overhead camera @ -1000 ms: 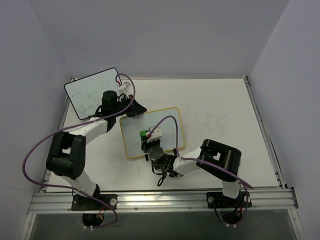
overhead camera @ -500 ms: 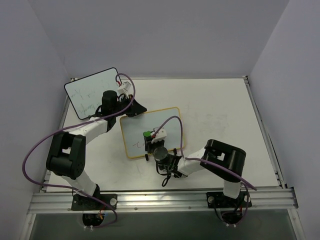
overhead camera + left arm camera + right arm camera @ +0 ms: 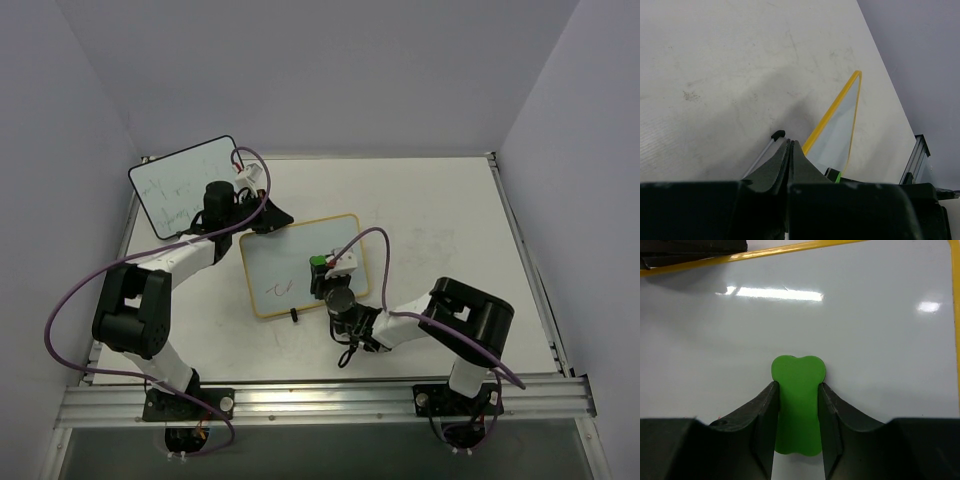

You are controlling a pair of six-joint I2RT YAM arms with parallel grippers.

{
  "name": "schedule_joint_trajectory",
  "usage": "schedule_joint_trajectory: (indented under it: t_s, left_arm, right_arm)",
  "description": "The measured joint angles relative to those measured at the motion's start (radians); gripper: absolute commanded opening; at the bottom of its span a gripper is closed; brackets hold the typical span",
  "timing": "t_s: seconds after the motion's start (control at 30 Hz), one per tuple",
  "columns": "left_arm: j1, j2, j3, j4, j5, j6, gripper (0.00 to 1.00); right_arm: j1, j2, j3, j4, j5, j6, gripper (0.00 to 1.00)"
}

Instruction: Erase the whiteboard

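The yellow-framed whiteboard (image 3: pixel 300 245) lies flat mid-table, with a red squiggle (image 3: pixel 277 289) near its lower left. My right gripper (image 3: pixel 322 272) is shut on a green eraser (image 3: pixel 317 262) that rests just right of the board's middle. In the right wrist view the eraser (image 3: pixel 798 400) sits between both fingers on the white surface (image 3: pixel 865 330). My left gripper (image 3: pixel 272 218) is shut and empty, its tip at the board's far left corner. In the left wrist view its jaws (image 3: pixel 790 144) meet beside the yellow frame (image 3: pixel 832 112).
A black-framed whiteboard (image 3: pixel 185 185) with faint marks leans at the back left, behind the left arm. A black clip foot (image 3: pixel 293 316) sticks out at the yellow board's near edge. The table's metal rail (image 3: pixel 320 398) runs along the front.
My right gripper has slid the green eraser rightward across the board, from near the squiggle to just past the middle. The left gripper has not moved.
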State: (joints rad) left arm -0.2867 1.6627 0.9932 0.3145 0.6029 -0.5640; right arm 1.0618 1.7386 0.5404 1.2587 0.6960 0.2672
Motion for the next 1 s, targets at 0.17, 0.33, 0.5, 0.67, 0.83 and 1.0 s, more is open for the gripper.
schedule_joint_trajectory:
  t_s: [0.17,0.33,0.5,0.67,0.83,1.0]
  left_arm:
    - [0.002,0.0,0.0,0.004,-0.01,0.003,0.02]
    - [0.002,0.0,0.0,0.004,-0.011,0.004,0.02]
    - [0.001,0.0,0.0,0.004,-0.011,0.004,0.02]
    - [0.0,0.0,0.0,0.004,-0.011,0.004,0.02]
    - [0.0,0.0,0.0,0.005,-0.011,0.003,0.02]
    - [0.0,0.0,0.0,0.008,-0.011,0.004,0.02]
  right_arm:
    - [0.008,0.058,0.069,0.006,0.023,-0.031,0.0]
    - [0.066,0.136,0.17,0.01,0.02,-0.065,0.0]
    - [0.128,0.205,0.241,0.008,0.002,-0.089,0.0]
    - [0.174,0.262,0.305,-0.006,-0.016,-0.105,0.0]
    - [0.205,0.296,0.344,-0.03,-0.038,-0.12,0.0]
    - [0.209,0.303,0.35,-0.033,-0.048,-0.131,0.0]
